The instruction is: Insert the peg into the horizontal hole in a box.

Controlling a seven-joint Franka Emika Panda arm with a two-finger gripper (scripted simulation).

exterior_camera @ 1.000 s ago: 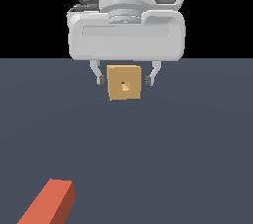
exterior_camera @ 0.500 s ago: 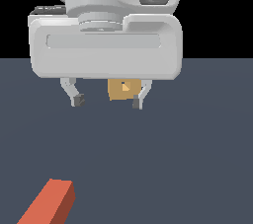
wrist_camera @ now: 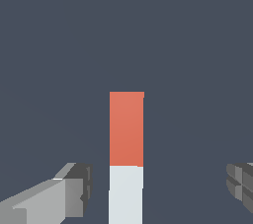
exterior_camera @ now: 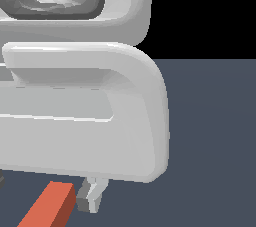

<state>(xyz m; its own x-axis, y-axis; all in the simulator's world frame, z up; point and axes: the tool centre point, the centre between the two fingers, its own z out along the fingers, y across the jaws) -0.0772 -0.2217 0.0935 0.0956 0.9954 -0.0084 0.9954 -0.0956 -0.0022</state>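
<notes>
1. The gripper [wrist_camera: 158, 193] is spread wide: in the wrist view one finger [wrist_camera: 54, 198] and the other [wrist_camera: 241, 182] stand well apart on either side of the peg [wrist_camera: 126, 129], touching nothing and holding nothing.
2. In the exterior view the arm's white hand body fills most of the frame; one finger [exterior_camera: 92, 196] shows below it, just beside the peg's [exterior_camera: 50, 206] end.
3. The peg is a slim bar with flat matte faces, red-orange along one stretch and white along the rest, lying flat on the dark counter [wrist_camera: 197, 45].
4. The box and its hole are hidden in both views.
5. Bare counter surrounds the peg on all sides in the wrist view; no counter edge shows there, so I cannot place the peg against one.
</notes>
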